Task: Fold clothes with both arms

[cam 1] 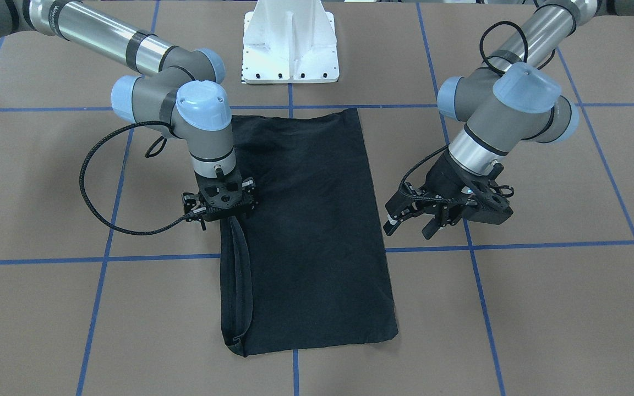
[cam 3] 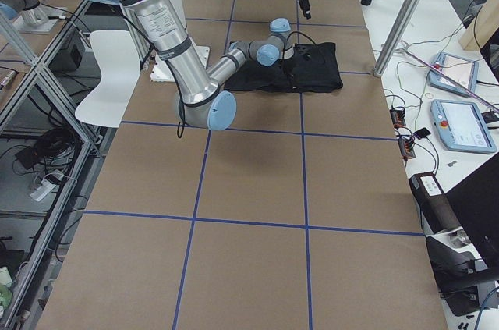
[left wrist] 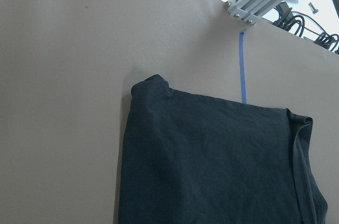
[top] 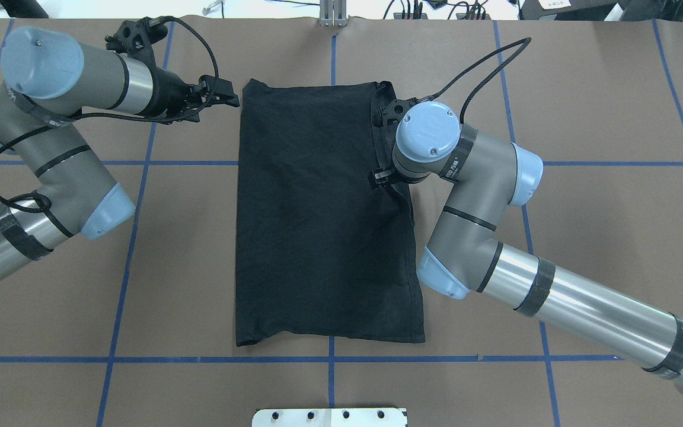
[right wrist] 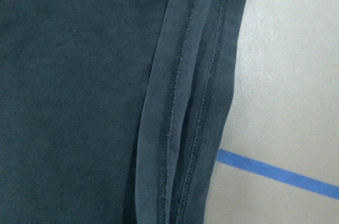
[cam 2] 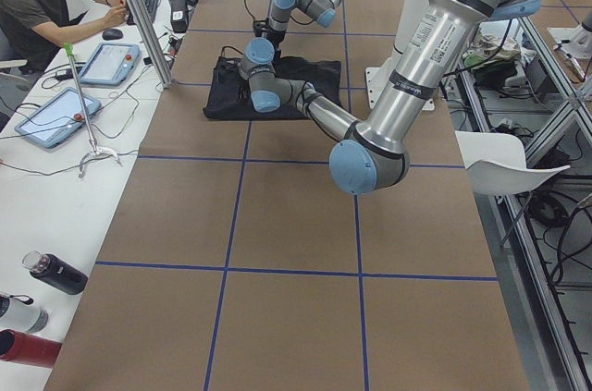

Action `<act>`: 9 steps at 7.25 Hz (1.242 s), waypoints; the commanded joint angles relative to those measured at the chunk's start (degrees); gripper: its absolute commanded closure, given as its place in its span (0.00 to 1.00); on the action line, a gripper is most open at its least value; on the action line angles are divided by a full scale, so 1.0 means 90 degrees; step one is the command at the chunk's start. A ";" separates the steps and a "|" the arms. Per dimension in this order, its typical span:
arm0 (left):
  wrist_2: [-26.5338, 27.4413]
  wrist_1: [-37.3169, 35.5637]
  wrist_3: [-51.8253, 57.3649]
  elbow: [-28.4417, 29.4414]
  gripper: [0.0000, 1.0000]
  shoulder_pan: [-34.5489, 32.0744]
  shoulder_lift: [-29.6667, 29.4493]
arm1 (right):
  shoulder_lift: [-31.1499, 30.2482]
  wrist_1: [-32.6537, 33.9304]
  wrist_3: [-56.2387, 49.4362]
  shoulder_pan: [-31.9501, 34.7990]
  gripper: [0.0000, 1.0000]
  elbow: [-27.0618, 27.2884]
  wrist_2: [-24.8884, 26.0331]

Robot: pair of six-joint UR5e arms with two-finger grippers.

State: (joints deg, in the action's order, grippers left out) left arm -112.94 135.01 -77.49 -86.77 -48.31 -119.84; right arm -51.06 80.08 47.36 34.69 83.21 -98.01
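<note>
Clothes we count: one black T-shirt (cam 1: 311, 220); left gripper (cam 1: 409, 227) wide; right gripper (cam 1: 227, 214) at its hem, we cannot tell.

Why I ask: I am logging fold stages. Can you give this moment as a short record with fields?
garment: black T-shirt, flat, folded into a long rectangle, no print showing
surface: brown table with blue tape grid
right gripper: low over the shirt's layered hem edge; fingers hidden, contact unclear
left gripper: open, empty, off the cloth beside the opposite long edge
fold state: already folded end to end
</note>
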 commanded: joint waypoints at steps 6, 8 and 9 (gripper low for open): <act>0.0000 -0.0011 -0.0003 -0.0007 0.00 0.0006 -0.0034 | 0.0117 -0.0382 -0.0474 0.0557 0.00 -0.0846 -0.0164; 0.0000 -0.0021 -0.0032 -0.0017 0.00 0.0006 -0.0063 | -0.0204 -0.0604 -0.0972 0.0968 0.00 -0.0847 -0.0603; 0.0000 -0.0021 -0.0033 -0.0017 0.00 0.0006 -0.0073 | -0.0234 -0.0800 -0.0984 0.1115 0.00 -0.0847 -0.0836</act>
State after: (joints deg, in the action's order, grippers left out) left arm -112.94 134.84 -77.73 -86.90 -48.25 -120.38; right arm -52.30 74.72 39.60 43.03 75.64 -103.34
